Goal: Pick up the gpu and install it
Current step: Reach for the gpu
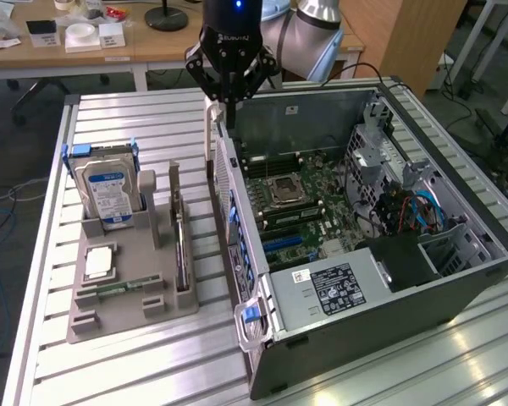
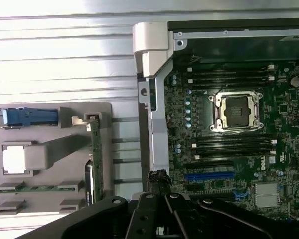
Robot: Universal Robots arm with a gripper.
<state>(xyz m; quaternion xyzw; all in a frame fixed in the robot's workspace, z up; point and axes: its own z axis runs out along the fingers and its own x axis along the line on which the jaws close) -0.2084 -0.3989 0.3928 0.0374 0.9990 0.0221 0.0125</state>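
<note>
The gpu stands on its edge in a slot of the grey holder tray, with its silver bracket end up toward the back. In the wrist view the gpu appears as a thin green strip at the tray's edge. My gripper hangs shut with nothing in it, above the far end of the open computer case's wall nearest the tray, well beyond the gpu. In the wrist view the gripper sits over that wall, next to the motherboard's blue slot.
The tray also holds an upright hard drive in a blue frame, a processor chip and a memory stick. The case lies open on the slatted metal table. A desk with clutter stands behind.
</note>
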